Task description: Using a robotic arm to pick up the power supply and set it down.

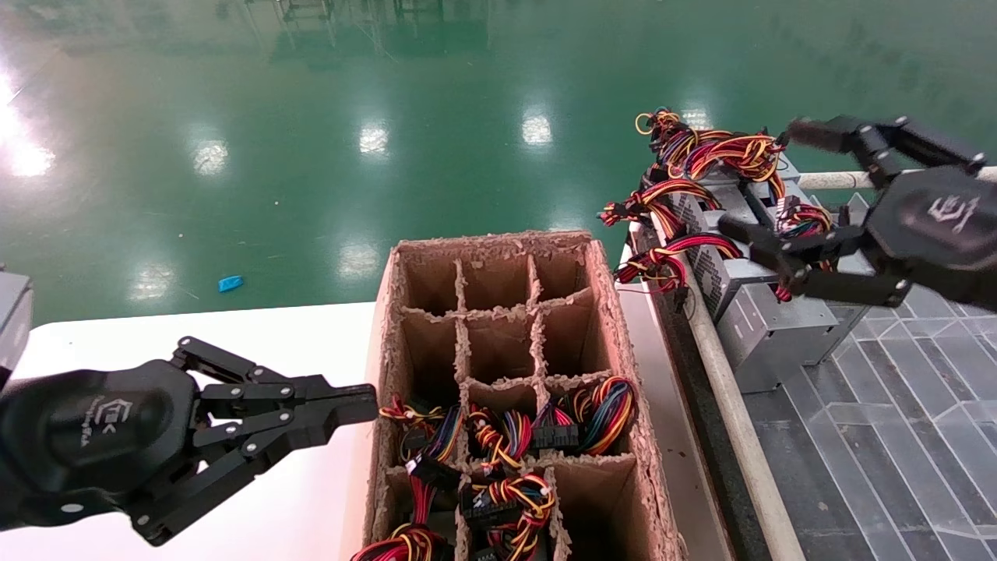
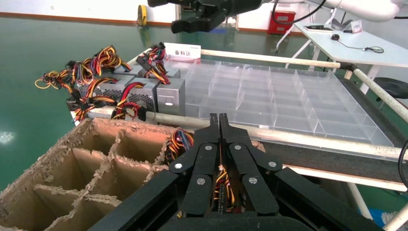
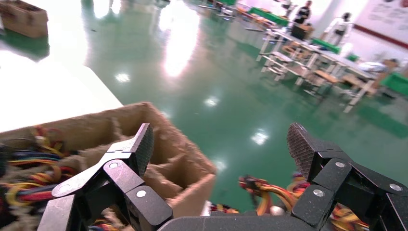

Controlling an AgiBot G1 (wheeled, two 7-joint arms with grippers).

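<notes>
The right gripper (image 1: 759,183) hangs over the row of power supplies at the robot's right, with its two long fingers spread wide and nothing between them. One finger (image 1: 822,134) reaches over the far wire bundles; the other is high above the nearest power supply (image 1: 767,312), clear of the top of this one and of its neighbour. The power supply is a grey metal box with a perforated side, and it stands on the clear divided tray (image 1: 911,405), close against the pale rail (image 1: 732,405). Its red, yellow and black wire bundle (image 1: 662,261) hangs over the rail.

The left gripper (image 1: 366,405) is parked high over the white table (image 1: 257,343), fingers pressed together and empty, with the tips just at the wall of the brown divided cardboard box (image 1: 615,312). The near compartments of this box hold coloured wires (image 1: 498,436); the far compartments show only cardboard.
</notes>
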